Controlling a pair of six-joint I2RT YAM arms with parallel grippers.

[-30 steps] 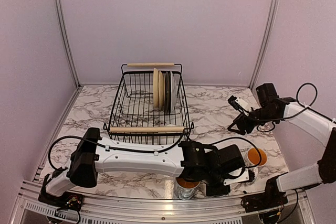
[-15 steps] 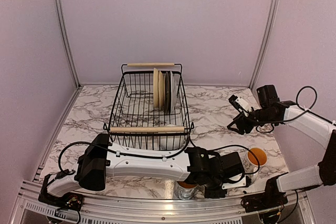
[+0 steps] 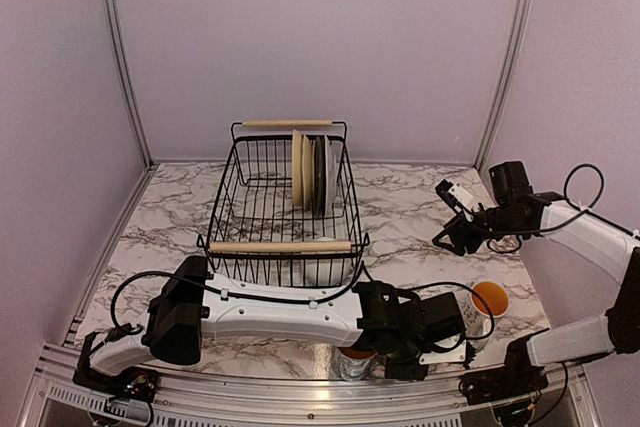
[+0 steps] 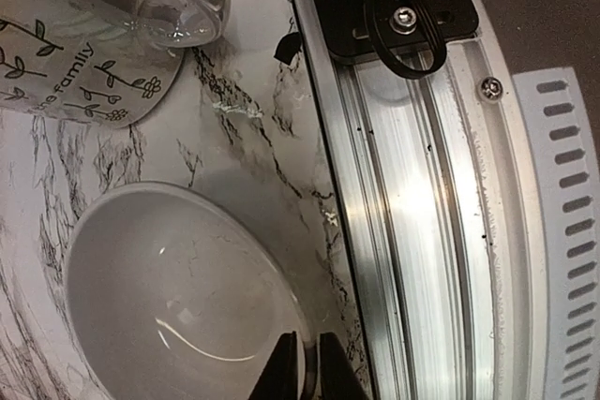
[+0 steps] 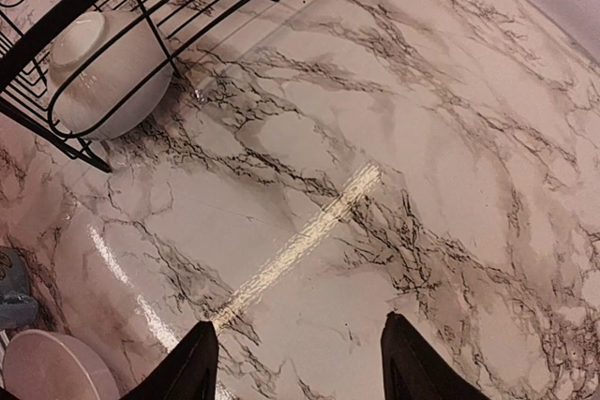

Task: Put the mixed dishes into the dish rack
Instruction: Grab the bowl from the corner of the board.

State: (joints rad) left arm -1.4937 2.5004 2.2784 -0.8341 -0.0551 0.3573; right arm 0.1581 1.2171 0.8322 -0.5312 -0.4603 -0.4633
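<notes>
Grasp step on one white bowl (image 4: pixel 178 297): the left gripper (image 4: pixel 307 367) has its fingers almost pressed together, pinching the bowl's rim between them. The bowl spreads out ahead and to that gripper's left on the marble table (image 5: pixel 375 138), with the aluminium edge rail (image 4: pixel 412 185) just to its right. The next move, I judge, is a clean lift clear of the printed mug (image 4: pixel 84 81) just beyond the bowl, then a carry to the dish rack (image 3: pixel 283 209), well apart from this gripper, where plates (image 3: pixel 312 172) stand slotted. The right gripper (image 5: pixel 305 362) hangs spread and empty over bare marble. Against a second ago, the left arm has sunk lower, its jaws closed in
</notes>
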